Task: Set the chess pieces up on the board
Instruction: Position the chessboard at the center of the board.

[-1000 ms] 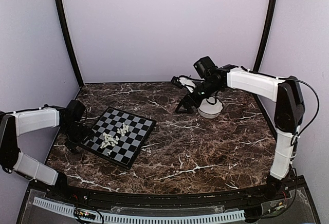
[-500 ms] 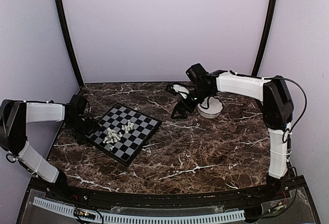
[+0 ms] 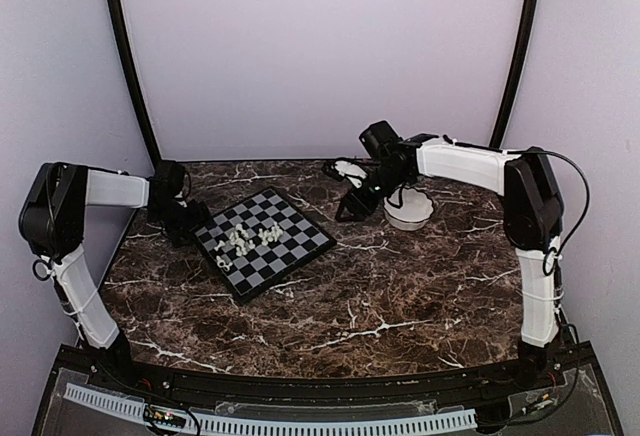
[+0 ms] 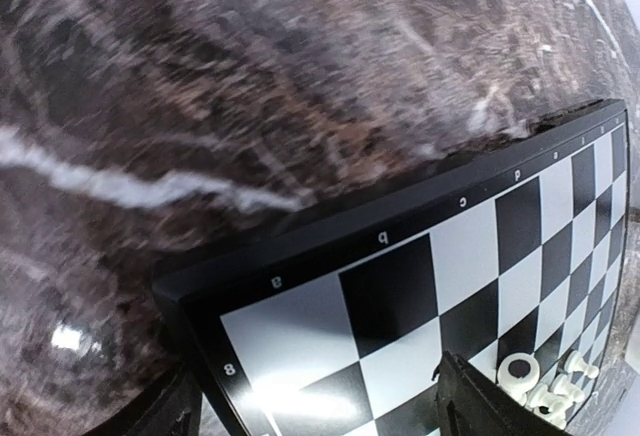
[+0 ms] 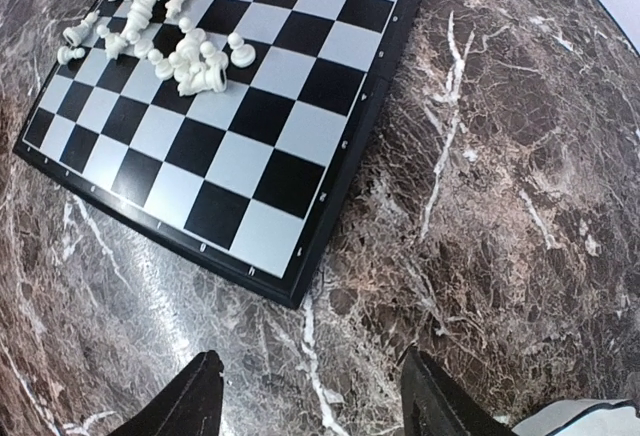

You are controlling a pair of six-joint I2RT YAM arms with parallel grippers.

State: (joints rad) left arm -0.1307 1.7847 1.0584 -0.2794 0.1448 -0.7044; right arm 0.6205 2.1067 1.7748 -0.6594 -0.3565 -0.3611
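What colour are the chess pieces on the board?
Cream-white chess pieces, clustered on the board; clearest in the right wrist view.

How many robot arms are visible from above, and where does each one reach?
2. The left arm reaches to the board's left corner; the right arm reaches over the table between the board and the white bowl. None seems hidden.

One board [image 3: 290, 246], roughly sixteen chess pieces [image 3: 245, 238], one white bowl [image 3: 410, 216], two robot arms [image 3: 465, 163]

The board [image 3: 263, 244], carrying the chess pieces [image 3: 243, 238], has been pushed and turned by the left claw [image 3: 193, 228], nearer the bowl [image 3: 409, 215].
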